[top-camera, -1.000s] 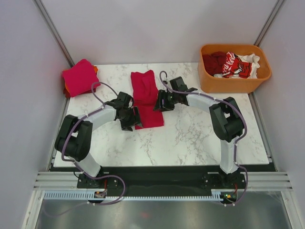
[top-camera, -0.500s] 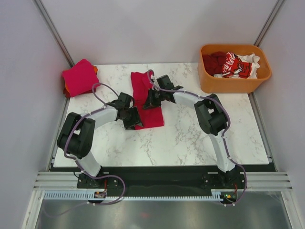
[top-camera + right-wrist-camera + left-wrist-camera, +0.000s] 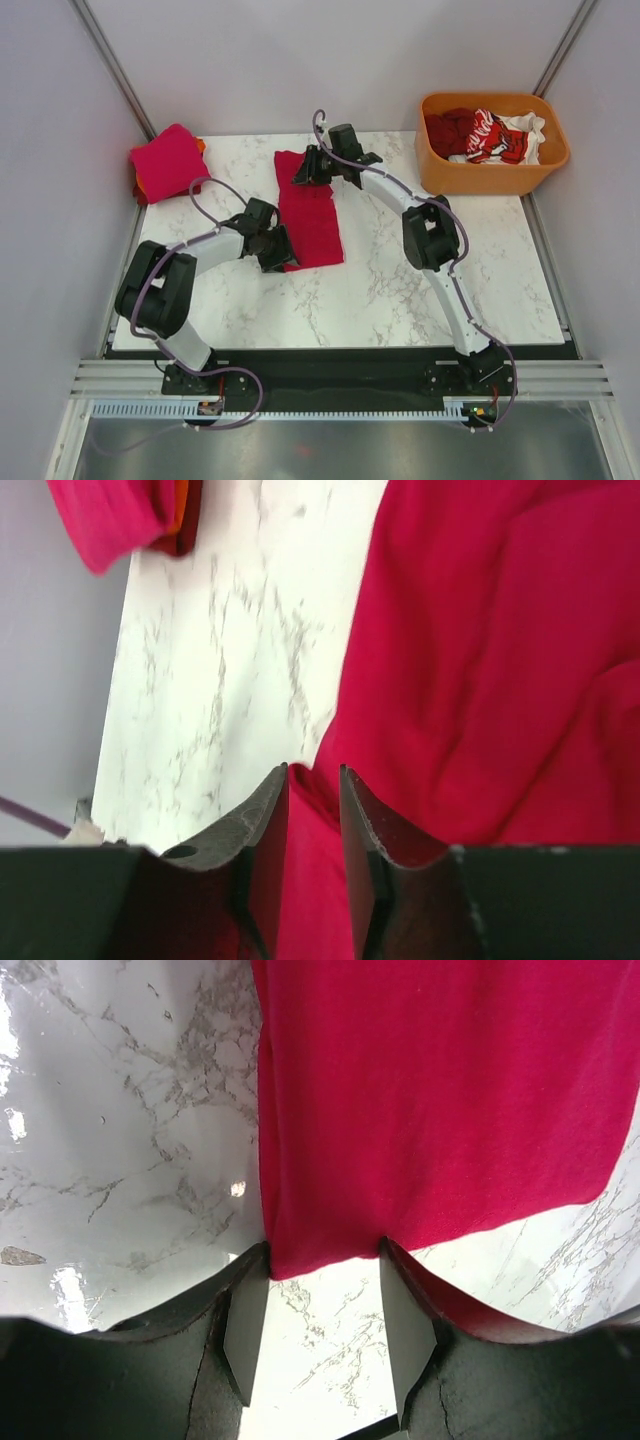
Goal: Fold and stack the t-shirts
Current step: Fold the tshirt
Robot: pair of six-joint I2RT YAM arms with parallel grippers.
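A crimson t-shirt (image 3: 312, 215) (image 3: 430, 1110) (image 3: 480, 660) lies folded into a long strip mid-table. My left gripper (image 3: 281, 250) (image 3: 323, 1250) sits at the strip's near-left corner, open. Its fingertips touch the hem and bare marble shows between the fingers. My right gripper (image 3: 303, 170) (image 3: 313, 770) reaches over the middle of the strip's far part, jaws a narrow gap apart with a ridge of the red cloth lying between them. A stack of folded pink-red t-shirts (image 3: 165, 160) (image 3: 110, 515) rests at the far-left table corner, an orange layer showing beneath it.
An orange plastic tub (image 3: 490, 180) stands at the far right, holding dark red, white and red printed shirts (image 3: 485, 132). Grey walls close in the left and right sides. The marble table (image 3: 420, 280) stretches to the near right.
My right gripper has swung from the strip's right edge up to the middle of its far part, and the far end lies about as it did before. The left gripper has barely shifted.
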